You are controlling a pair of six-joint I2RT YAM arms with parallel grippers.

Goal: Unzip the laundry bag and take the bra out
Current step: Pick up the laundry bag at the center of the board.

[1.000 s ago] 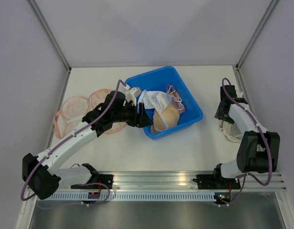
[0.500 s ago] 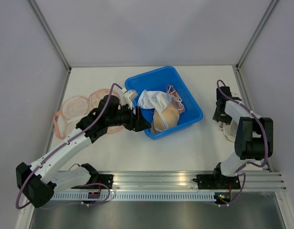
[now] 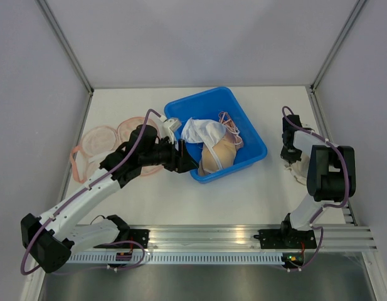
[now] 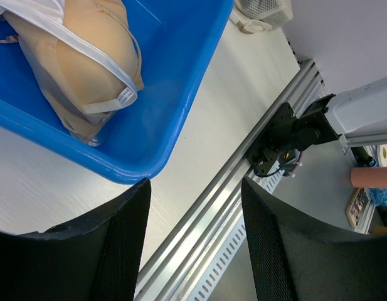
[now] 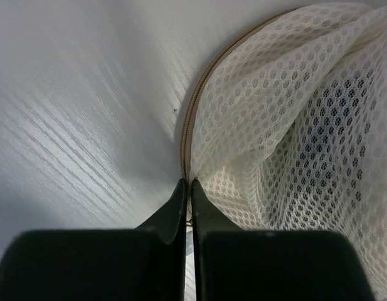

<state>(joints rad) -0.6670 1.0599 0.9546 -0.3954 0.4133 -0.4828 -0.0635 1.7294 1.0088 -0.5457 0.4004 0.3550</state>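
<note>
**Right tool closed at the bag's zip seam; unzipping not yet done**

The white mesh laundry bag (image 5: 293,125) lies on the worktop (image 3: 243,194) at the far right, well apart from the blue bin (image 3: 248,120). The right tool (image 5: 188,185) is down on it, jaws pressed together right at the tan zip seam (image 5: 188,125) where the mesh gathers. The close view is too tight to tell whether a zip tab is actually caught between the tips or only the mesh edge. The bra is not visible through the mesh, and it seems to lie on the worktop at the far left.

The left tool (image 4: 194,185) stands wide and holds nothing. It hovers just beside the near corner of the bin, which holds a beige padded item (image 4: 74,56).

The step in hand is probably gripping the zip to open the bag. The next move likely calls for pulling along the seam's curve. The left tool is far from the bag and would need to come over to pin it, or the bag may just drag.
</note>
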